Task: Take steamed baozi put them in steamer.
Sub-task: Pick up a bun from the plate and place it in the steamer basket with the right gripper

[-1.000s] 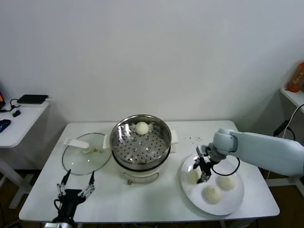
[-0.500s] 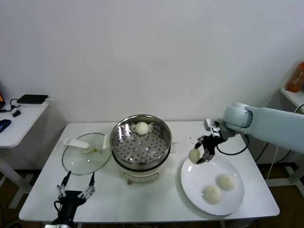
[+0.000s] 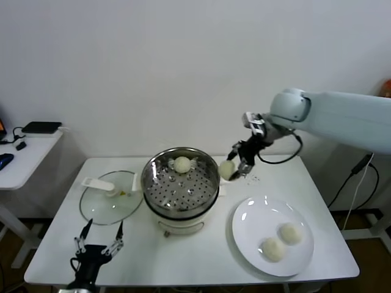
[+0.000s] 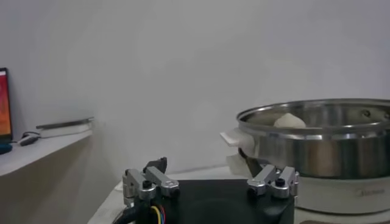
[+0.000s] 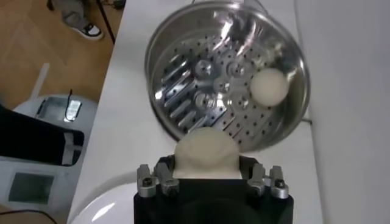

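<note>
My right gripper point(image 3: 235, 168) is shut on a cream-white baozi point(image 3: 227, 170) and holds it in the air just right of the steamer's rim; the same baozi point(image 5: 205, 151) fills the jaws in the right wrist view. The steamer point(image 3: 181, 182) is a shiny steel pot with a perforated tray on a white base. One baozi point(image 3: 182, 163) lies on the tray at the back, also seen in the right wrist view point(image 5: 269, 86). Two baozi point(image 3: 292, 232) point(image 3: 273, 248) lie on the white plate point(image 3: 256, 218). My left gripper point(image 3: 98, 244) is open and held still above the table's front left.
A glass lid point(image 3: 110, 198) with a white handle lies flat left of the steamer. A side table point(image 3: 24, 152) with dark devices stands at the far left. A shelf with an orange bottle point(image 3: 387, 87) is at the far right.
My right gripper closed on a baozi on the plate, lifted it and carried it up and left to the steamer's right rim. The left arm has not moved.
</note>
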### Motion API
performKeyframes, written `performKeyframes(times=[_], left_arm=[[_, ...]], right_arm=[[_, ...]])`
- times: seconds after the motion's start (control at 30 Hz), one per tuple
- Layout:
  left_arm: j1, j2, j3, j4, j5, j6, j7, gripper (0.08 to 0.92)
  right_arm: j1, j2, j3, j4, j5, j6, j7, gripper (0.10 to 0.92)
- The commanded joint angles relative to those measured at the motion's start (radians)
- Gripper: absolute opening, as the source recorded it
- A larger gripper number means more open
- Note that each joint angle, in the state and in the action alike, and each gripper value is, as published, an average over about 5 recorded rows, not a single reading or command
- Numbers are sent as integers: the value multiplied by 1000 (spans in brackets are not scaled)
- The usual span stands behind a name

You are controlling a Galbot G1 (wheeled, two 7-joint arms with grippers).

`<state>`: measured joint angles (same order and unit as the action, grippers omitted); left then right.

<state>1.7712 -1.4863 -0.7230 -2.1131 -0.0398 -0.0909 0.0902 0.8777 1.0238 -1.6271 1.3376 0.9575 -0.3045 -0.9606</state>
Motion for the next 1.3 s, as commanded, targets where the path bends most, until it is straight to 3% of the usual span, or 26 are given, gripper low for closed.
performKeyframes(times=[0.03,0.5,0.93,1.3], left_arm=[[-6,2,-6,-6,2,1,-2,823],[-26,-6,-23,-12,-3,8,-4,823],[7,-1,-34,-22,-3,1,-10,823],[7,-3,-33,-20,-3,0,-10,823]], right_arm=[[-23,282,26,-180,68,1,-8,694],[-219,529,68,-448,19,3,-16,692],[-346,616,113,-599,-65,6,-22,693],[-380,625,132,-626,-96,7,-18,690]])
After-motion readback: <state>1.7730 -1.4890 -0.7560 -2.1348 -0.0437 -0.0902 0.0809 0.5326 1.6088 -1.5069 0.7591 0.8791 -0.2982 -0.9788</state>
